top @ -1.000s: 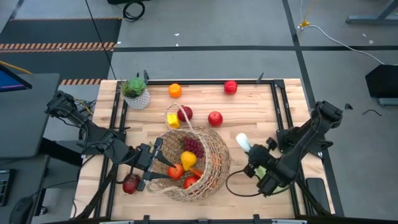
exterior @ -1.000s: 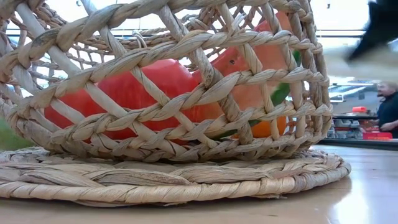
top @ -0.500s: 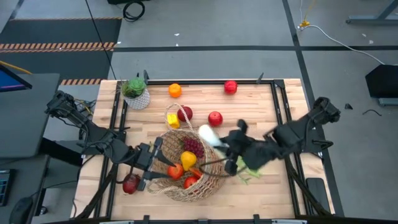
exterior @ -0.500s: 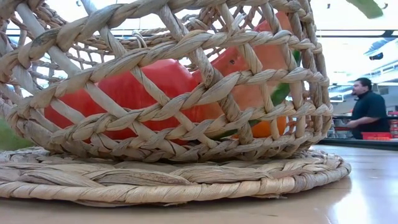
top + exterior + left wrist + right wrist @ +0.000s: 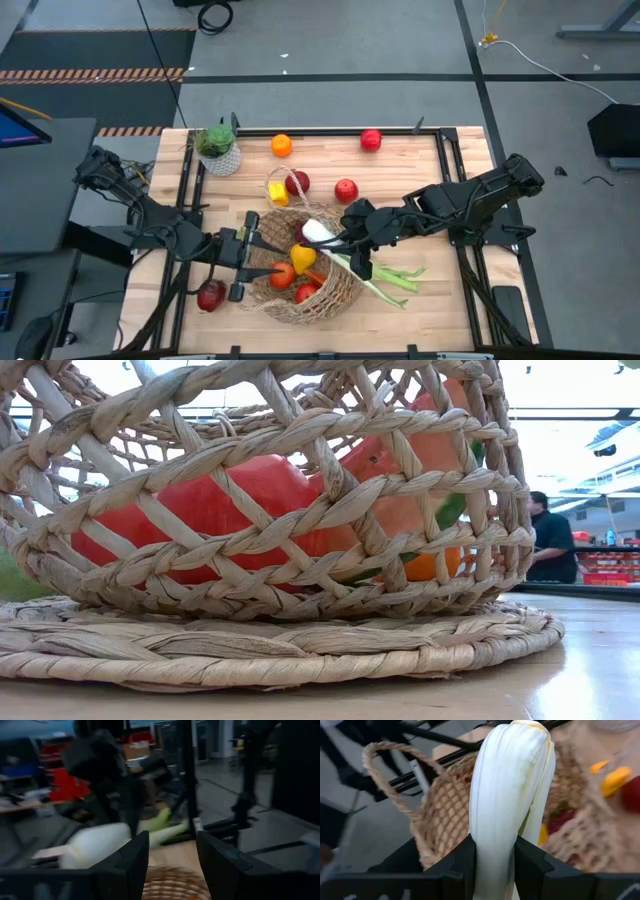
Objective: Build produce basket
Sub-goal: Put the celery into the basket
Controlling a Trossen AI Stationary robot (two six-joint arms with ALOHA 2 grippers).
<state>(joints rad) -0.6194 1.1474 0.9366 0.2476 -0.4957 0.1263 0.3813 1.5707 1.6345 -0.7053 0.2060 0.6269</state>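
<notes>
The right gripper point(image 5: 492, 857) pinches the leek point(image 5: 512, 795) between its two dark fingers point(image 5: 452, 865), which press on the pale stalk from either side. Seen from above, that gripper point(image 5: 352, 228) hangs over the far right part of the basket point(image 5: 340, 285), with the leek's white end point(image 5: 318, 231) above the basket's inside and its green leaves reaching out past the rim above the table point(image 5: 440, 290).

The left gripper point(image 5: 240, 262) sits at the basket's left rim. Its fingers point(image 5: 122, 865) stand apart with a clear gap between them; whether they grip the wicker I cannot tell. Just beside this gripper, on the table outside the basket, lies a dark red apple point(image 5: 210, 295).

Inside the basket lie an orange-red fruit point(image 5: 282, 275), a yellow one point(image 5: 303, 257) and a red one point(image 5: 306, 293). The low view shows red and orange produce point(image 5: 230, 500) through the weave.

Beyond the basket, on the table, are two red apples point(image 5: 346, 190), a yellow item point(image 5: 277, 193) by the basket's handle, an orange point(image 5: 281, 145), a third red apple point(image 5: 371, 140) and a potted plant point(image 5: 217, 148). A person point(image 5: 550, 540) stands in the room behind.
</notes>
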